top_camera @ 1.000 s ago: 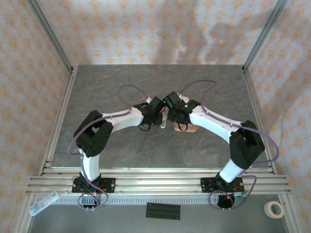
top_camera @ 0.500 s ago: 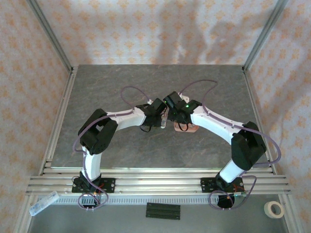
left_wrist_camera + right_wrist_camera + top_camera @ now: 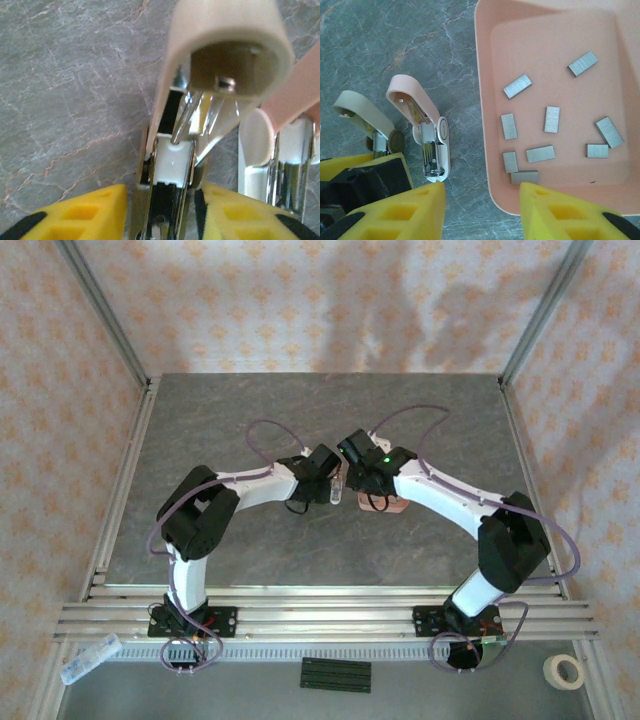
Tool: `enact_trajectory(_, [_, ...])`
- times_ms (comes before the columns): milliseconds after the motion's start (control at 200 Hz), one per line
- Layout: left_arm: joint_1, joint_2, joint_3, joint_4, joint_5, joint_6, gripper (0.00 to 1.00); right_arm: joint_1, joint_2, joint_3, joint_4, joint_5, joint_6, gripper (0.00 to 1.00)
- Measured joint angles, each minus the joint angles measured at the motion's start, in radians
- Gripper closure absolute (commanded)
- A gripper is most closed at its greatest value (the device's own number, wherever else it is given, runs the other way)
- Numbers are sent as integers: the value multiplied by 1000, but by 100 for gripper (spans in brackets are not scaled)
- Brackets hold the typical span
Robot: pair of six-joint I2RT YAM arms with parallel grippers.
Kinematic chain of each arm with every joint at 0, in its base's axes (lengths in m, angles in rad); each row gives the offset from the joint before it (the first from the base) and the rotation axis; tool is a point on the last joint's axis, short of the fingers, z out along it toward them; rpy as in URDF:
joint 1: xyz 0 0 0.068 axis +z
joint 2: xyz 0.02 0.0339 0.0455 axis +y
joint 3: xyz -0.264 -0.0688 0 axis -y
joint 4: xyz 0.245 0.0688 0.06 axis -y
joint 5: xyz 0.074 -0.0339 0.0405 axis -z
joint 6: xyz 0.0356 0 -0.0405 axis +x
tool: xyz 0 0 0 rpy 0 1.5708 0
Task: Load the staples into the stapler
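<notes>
Near the middle of the grey table (image 3: 380, 45) we see the left gripper (image 3: 162, 212) clamped on the sides of a cream stapler (image 3: 225, 35), whose lid is swung up and open. Just right of it lies the pink stapler (image 3: 434, 145), also open, resting on the table beside the tray (image 3: 482, 75) without touching it. Above the tray's near left corner the right gripper (image 3: 482, 200) hangs with its fingers partly open, holding nothing. Inside the tray we count nine staples (image 3: 517, 86), small grey blocks lying flat and scattered, apart from both staplers.
</notes>
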Motion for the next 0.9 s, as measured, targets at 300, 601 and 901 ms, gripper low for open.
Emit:
enact_trajectory(300, [0, -88, -6, -13, -4, -35, 35, -4, -27, -1, 0, -3, -20, 56])
enact_trajectory(601, [0, -261, -84, -5, -42, -62, 25, -85, -54, -14, 3, -57, -66, 58])
enact_trajectory(901, [0, -465, -304, 108, -124, -73, 19, -187, -14, -39, 2, -149, -149, 69])
